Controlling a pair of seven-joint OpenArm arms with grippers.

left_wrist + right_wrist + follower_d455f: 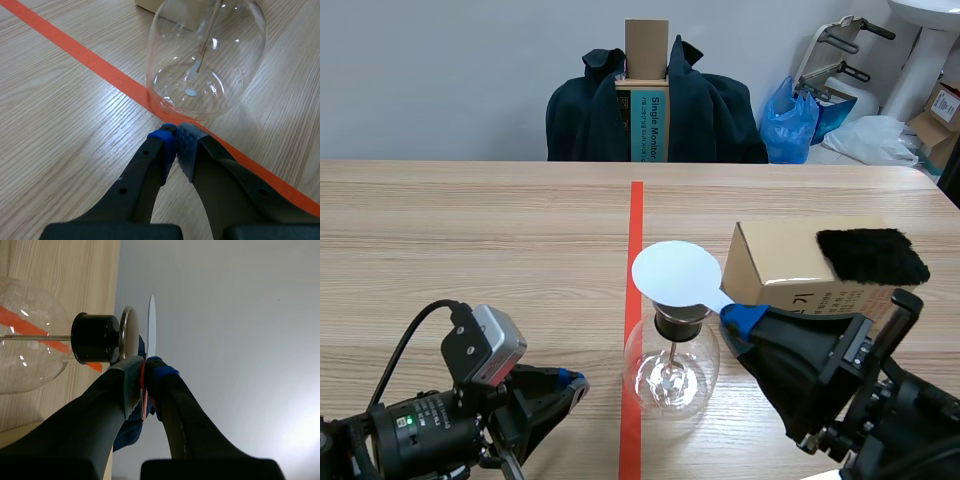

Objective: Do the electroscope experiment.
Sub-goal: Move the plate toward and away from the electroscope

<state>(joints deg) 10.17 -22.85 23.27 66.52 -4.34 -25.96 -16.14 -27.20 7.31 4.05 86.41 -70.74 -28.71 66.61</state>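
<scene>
Pinching the short handle of a white disc (675,272) between the pads of the right gripper (742,320), fingers pressed on it from both sides. Holding that disc flat and level just over the electroscope (672,365), straight above its round metal plate (128,332). Seen edge-on from the right wrist, with a narrow gap between disc and plate, so apparently not touching.

Standing upright on the orange-red tape line (636,220), toward the near side of the wooden table (470,230): a clear glass flask closed by a black stopper (95,338), with a thin rod (35,338) running from the stopper down into the bulb.

Resting low near the table, left of the tape line and just short of the flask's base: the left gripper (176,142), pads pressed together on nothing, tips pointing at the glass but apart from it.

Lying behind the right arm, right of the flask: a cardboard box (785,260), with a piece of black fur (872,255) draped on its top at the far right end.

Beyond the far edge of the table: a dark jacket (720,115) hung over a chair, and a blue bag (790,120) beside it.
</scene>
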